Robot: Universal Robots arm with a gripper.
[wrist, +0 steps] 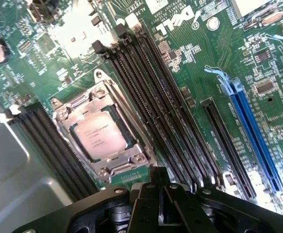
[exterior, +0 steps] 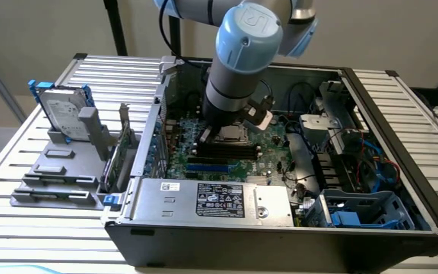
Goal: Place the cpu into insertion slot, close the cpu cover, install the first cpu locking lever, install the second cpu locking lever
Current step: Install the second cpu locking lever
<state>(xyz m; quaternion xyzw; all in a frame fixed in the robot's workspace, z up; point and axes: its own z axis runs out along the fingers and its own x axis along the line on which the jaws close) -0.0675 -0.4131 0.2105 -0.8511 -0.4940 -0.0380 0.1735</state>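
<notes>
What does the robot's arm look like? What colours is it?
The arm is a fat silvery-grey tube with rounded light-blue caps at its joints; one cap carries a raised logo. A black cable hangs behind it. Its end effector is black, angular, and studded with small silver screws.

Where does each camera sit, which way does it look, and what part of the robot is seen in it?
Exterior view: off the arm, above and in front of the open computer case, looking down into it; the arm reaches inside.
Wrist view: on the wrist, looking down at the green board; the gripper is shut, near the cpu, which sits in the insertion slot under the closed cpu cover.
Shared: board, memory slots, cpu socket.
</notes>
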